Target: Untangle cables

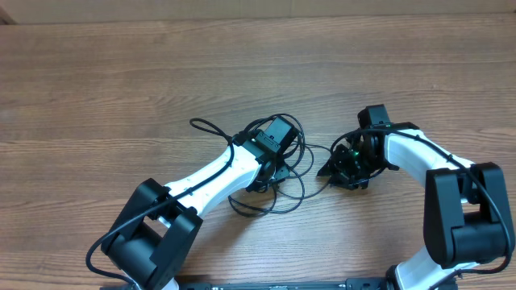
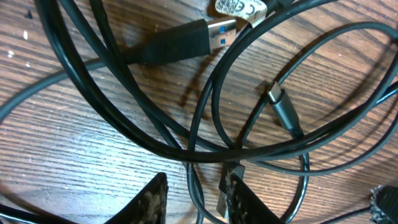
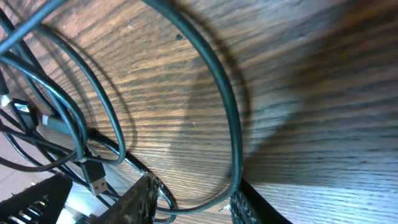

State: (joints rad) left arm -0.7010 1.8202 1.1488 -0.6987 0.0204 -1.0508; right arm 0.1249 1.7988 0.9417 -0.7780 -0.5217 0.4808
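Note:
The cables (image 1: 301, 155) are thin black cords lying tangled on the wooden table (image 1: 121, 72) between my two arms. My left gripper (image 1: 270, 176) hangs over the tangle. In the left wrist view the left gripper (image 2: 196, 200) is open, with one strand (image 2: 194, 180) running loose between its fingers. Beyond it lie a USB plug (image 2: 186, 38) and a smaller grey plug (image 2: 283, 109). My right gripper (image 1: 334, 167) sits at the tangle's right edge. In the right wrist view the right gripper (image 3: 193, 208) is open, and a cable loop (image 3: 230, 124) curves down into the gap, unclamped.
A white label (image 2: 239, 7) hangs on one cord near the USB plug. Another USB plug (image 3: 96, 176) lies left of the right gripper's fingers. Bare wood stretches across the table's far half and left side. The arms' bases stand at the near edge.

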